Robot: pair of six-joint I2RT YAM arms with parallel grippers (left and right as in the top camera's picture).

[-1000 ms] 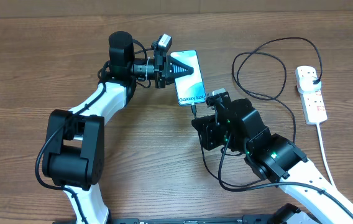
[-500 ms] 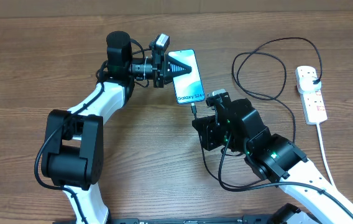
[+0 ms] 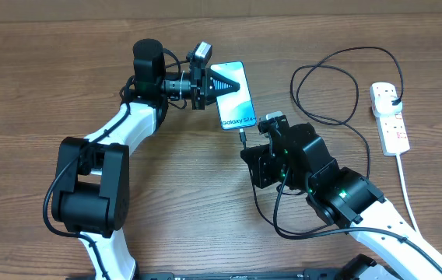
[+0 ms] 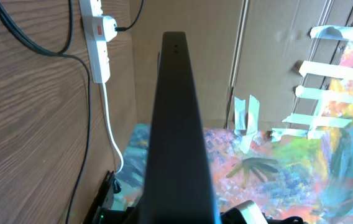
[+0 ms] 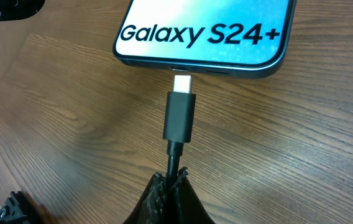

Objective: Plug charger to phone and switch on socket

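Overhead: brown wood-grain table (image 3: 34, 78) under phone (image 3: 236, 109); beyond, seemingly cardboard wall (image 4: 276, 62).

You have a brown wood-grain table (image 3: 34, 93) filling the overhead frame. In the left wrist view, upper right, plain cardboard panels (image 4: 270, 56) carry strips of white tape (image 4: 325, 67) — below them, lower right, a bright multicoloured painted sheet (image 4: 288, 174).

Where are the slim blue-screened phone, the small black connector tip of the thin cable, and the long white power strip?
Blue-screened phone (image 5: 201, 34): right wrist view, on its screen lettering.
Black connector tip (image 5: 180, 117): right wrist view, on its black housing.
White power strip (image 3: 391, 122): overhead view, mid-body.
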